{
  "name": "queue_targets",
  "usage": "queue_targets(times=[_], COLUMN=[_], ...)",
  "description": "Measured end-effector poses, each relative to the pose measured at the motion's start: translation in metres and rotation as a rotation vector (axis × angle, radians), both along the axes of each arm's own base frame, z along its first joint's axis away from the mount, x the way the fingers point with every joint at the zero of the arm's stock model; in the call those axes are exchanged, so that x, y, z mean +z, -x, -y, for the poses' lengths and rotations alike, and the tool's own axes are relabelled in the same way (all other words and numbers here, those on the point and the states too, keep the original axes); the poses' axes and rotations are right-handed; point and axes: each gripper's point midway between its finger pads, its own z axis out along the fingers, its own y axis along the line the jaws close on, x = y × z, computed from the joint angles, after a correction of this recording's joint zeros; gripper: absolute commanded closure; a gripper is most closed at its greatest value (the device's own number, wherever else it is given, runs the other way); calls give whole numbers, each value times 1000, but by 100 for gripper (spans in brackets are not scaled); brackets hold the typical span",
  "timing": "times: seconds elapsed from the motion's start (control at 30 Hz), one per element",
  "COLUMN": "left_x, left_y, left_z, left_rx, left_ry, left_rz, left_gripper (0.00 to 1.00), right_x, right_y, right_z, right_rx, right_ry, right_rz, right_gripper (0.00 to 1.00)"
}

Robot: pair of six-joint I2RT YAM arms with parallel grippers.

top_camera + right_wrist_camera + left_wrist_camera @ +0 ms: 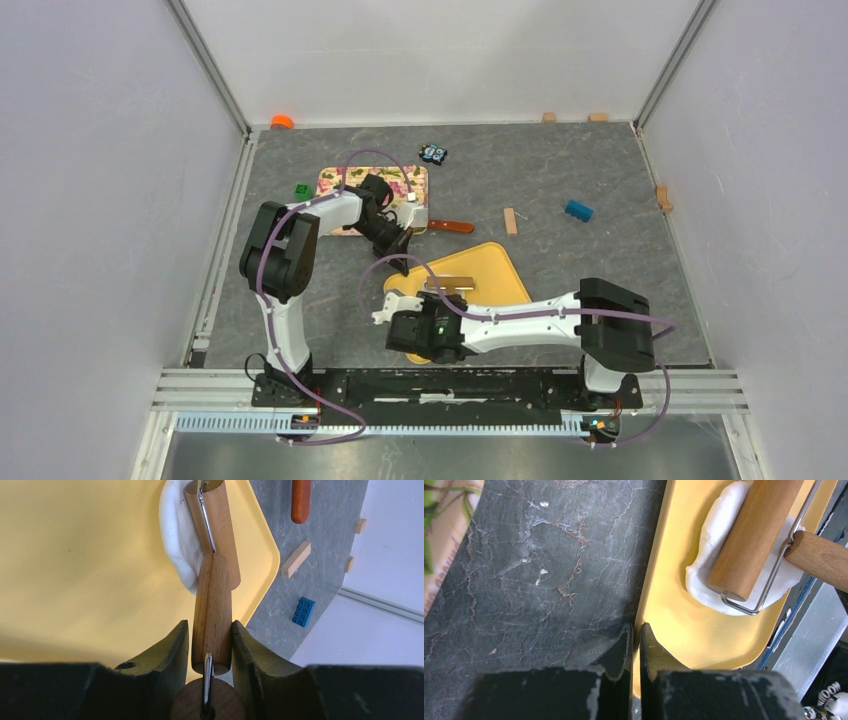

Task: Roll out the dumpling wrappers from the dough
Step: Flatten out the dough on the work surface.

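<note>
The dough [710, 550] is a soft, matte white patch, already squashed flat-ish with a thick rounded edge. It sits near one corner of the yellow board [674, 615], a smooth, glossy tray with rounded corners and a raised lip.

A wooden roller [756, 530] lies right on top of the dough. It's a plain light-wood cylinder on a thin bent wire frame, and the frame runs back to a tapered wooden handle [212, 605].

The right gripper [209, 627] is clamped on that handle, with a black finger pressed against each side.

The left gripper [636, 632] has its jaws together, tips touching. It's parked right at the board's rim, one finger over the mat and one over the yellow. I can't tell if it's actually nipping the lip.

Everything sits on a dark grey mat [549, 580] with a cracked-slate print. Past the board there's a pale wooden block [296, 559] and a blue studded brick [303, 611], well apart from the dough. Further back, behind the left arm, is a floral-patterned board [335, 180].
</note>
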Motion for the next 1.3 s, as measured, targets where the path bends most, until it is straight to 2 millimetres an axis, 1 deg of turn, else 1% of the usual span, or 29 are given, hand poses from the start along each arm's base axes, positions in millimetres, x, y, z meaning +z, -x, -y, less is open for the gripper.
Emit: queue_targets(times=[0.1,0.23,0.3,0.37,0.57,0.63,0.73,0.83,0.93,1.03,1.13,1.3], left_x=[0,0,0,0,0,0,0,0,0,0,0,0], left_y=[0,0,0,0,0,0,0,0,0,0,0,0], left_z=[0,0,0,0,0,0,0,0,0,0,0,0], left_rx=[0,0,0,0,0,0,0,0,0,0,0,0], left_ry=[0,0,0,0,0,0,0,0,0,0,0,0], left_rz=[0,0,0,0,0,0,0,0,0,0,0,0], left_gripper=[98,98,98,98,98,98,98,98,98,98,98,98], right_x=[1,3,3,3,3,2,1,0,-1,-3,-3,-1], right_y=[10,31,34,32,2,-1,10,34,57,66,63,43], right_z=[0,-1,2,3,-3,-6,-8,-7,-1,5,5,-1], right_rx=[3,38,45,41,0,3,40,90,125,133,124,105], right_ry=[-2,11,7,-4,-37,-27,3,21,8,-8,-16,-17], right_rz=[12,7,1,-4,-4,-3,1,-3,-11,-17,-16,-8], right_gripper=[100,100,100,100,100,100,100,100,100,100,100,100])
